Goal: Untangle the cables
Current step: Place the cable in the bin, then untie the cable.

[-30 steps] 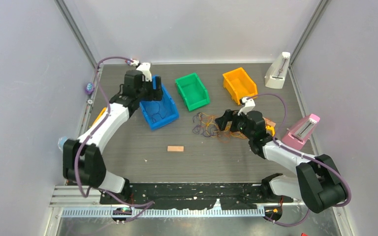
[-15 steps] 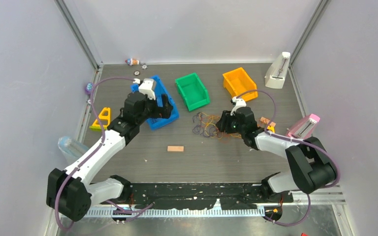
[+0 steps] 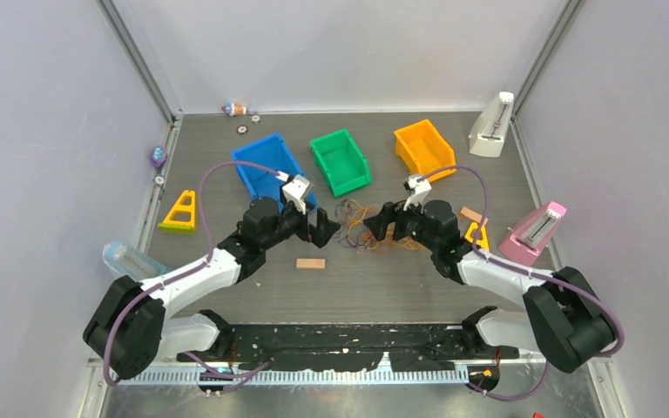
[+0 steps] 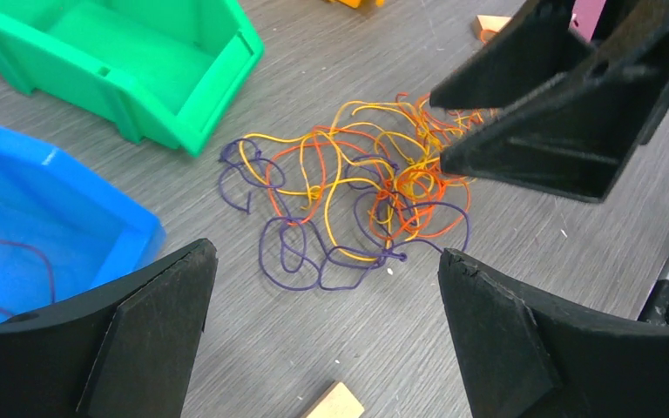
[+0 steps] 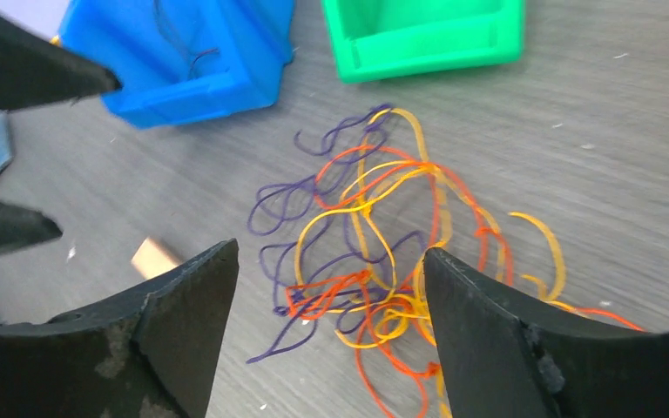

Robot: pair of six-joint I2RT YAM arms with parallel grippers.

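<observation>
The cables (image 3: pixel 361 225) lie as a loose tangle of orange, yellow, red and purple strands on the grey table, between my two grippers. In the left wrist view the cables (image 4: pixel 357 200) spread just beyond my left gripper (image 4: pixel 327 252), which is wide open and holds nothing. My left gripper (image 3: pixel 322 228) sits at the tangle's left edge. My right gripper (image 3: pixel 381 225) faces it from the right. It is open, and the cables (image 5: pixel 383 252) rest on the table between and beyond my right gripper (image 5: pixel 329 252). A single purple strand (image 5: pixel 183 43) lies inside the blue bin.
Blue bin (image 3: pixel 266 165), green bin (image 3: pixel 341 161) and orange bin (image 3: pixel 424 148) stand behind the tangle. A small wooden block (image 3: pixel 310 263) lies just in front of it. A yellow triangle (image 3: pixel 180 212) is at the left; white (image 3: pixel 492 126) and pink (image 3: pixel 536 231) stands are at the right.
My left arm has swung from over the blue bin down to the tangle's left side, its gripper opening wide. The right gripper stayed at the tangle, narrowed briefly, then widened again.
</observation>
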